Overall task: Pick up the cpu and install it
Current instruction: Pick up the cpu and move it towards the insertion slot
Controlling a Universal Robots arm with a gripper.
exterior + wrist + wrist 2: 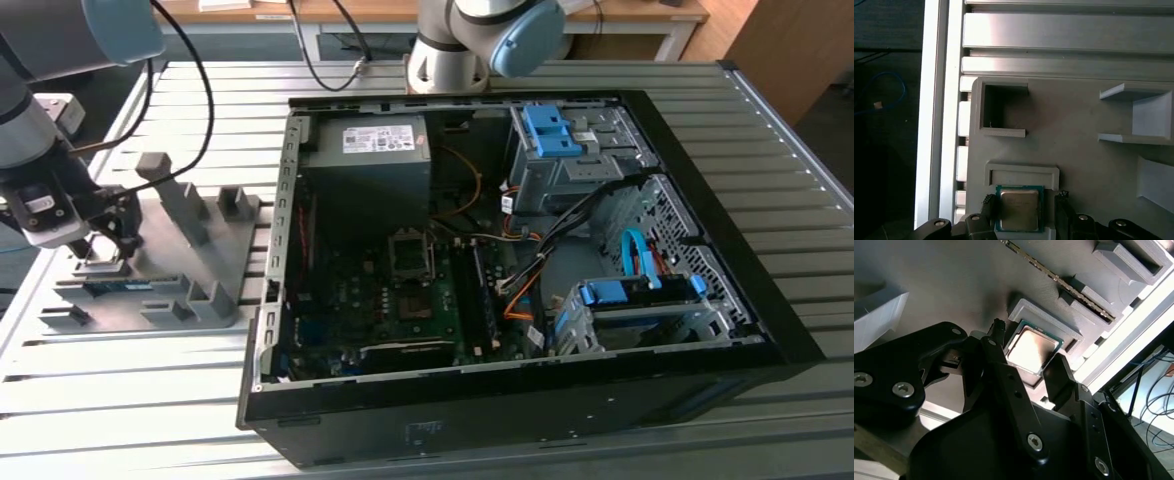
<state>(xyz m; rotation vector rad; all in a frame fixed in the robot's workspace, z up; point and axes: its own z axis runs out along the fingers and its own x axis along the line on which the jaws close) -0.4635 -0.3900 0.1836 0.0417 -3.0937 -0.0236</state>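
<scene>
The gripper [1027,353] is straddling the cpu [1019,210], jaws parted slightly wider than it. The cpu is lying flat in a fixture [1079,150] pocket between the fingertips [1061,205]. It is likely light, stiff, slick-topped and delicate underneath, so opposite edges are offering the safest hold.

One cpu [1031,351]. One gripper [104,248] with two fingers [1004,382]. Two arms [467,40]. One grey holder [200,255], with one memory stick [1064,284] on it. One open computer case [747,300]; inside, one grey box [367,165], one motherboard [400,300] and two blue brackets [550,128]. One slatted table [801,120] under everything.
</scene>
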